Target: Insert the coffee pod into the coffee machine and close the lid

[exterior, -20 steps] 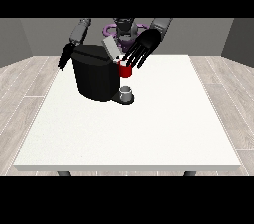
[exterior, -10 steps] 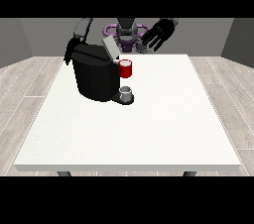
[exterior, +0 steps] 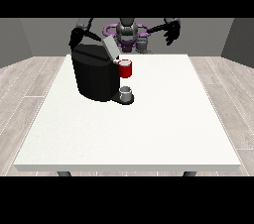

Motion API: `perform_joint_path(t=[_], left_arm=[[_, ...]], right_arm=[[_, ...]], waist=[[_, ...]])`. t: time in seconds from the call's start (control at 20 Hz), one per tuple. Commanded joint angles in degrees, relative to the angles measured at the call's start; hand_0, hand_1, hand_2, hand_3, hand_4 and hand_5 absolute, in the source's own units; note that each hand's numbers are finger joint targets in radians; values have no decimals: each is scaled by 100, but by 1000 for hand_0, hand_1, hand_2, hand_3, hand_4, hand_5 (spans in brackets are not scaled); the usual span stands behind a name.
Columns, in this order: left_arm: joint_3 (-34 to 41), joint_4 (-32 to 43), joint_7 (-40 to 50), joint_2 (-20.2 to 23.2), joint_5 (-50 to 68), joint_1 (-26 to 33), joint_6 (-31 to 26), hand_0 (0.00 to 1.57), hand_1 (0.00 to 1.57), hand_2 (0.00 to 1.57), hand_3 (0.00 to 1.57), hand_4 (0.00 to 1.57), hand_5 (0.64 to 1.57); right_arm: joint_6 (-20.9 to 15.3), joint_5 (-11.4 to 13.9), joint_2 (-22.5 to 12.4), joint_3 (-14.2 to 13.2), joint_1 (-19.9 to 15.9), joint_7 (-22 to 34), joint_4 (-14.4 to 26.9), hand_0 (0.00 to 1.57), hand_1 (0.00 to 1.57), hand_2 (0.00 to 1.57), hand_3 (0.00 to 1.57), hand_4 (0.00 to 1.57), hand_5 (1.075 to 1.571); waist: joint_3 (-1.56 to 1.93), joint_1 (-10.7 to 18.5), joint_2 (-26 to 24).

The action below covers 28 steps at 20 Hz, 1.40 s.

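Fingers of the hand at the view's left, behind the coffee machine, can be made out. The machine's lid stands raised; closing remains. A grey thing sits on the drip stand. The hand at the view's right hangs with fingers relaxed, holding nothing.

The scene is lit evenly and brightly from above. The white table is rendered without glare. No shadow is cast beside the black coffee machine, whose dark body is barely detailed.
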Motion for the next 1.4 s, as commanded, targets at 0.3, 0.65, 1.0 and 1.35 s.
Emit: perform_joint_path(t=[0.3, 0.65, 1.0, 1.35], left_arm=[[63, -349, 421, -174, 436, 989, -238, 0, 0, 0, 0, 414, 1571], [-377, -1365, 743, -367, 941, 1356, -399, 0, 0, 0, 0, 411, 1571], [-761, -2012, 782, -367, 1282, 1518, -186, 0, 0, 0, 0, 383, 1571], [-1192, -2994, 1272, -369, 1614, 1939, 8, 0, 0, 0, 0, 323, 1571]], right_arm=[[935, -326, -264, 312, -279, 401, -763, 0, 0, 0, 0, 196, 1571], [791, -219, -503, 84, -975, 521, -619, 0, 0, 0, 0, 0, 1571], [1081, -934, -688, -524, -1703, 785, -86, 0, 0, 0, 0, 0, 1571], [991, -1077, -567, -499, -2155, 1129, 331, 0, 0, 0, 0, 168, 1571]], waist=[[6, 384, -639], [7, 736, -243], [8, 916, 386], [7, 869, 587]])
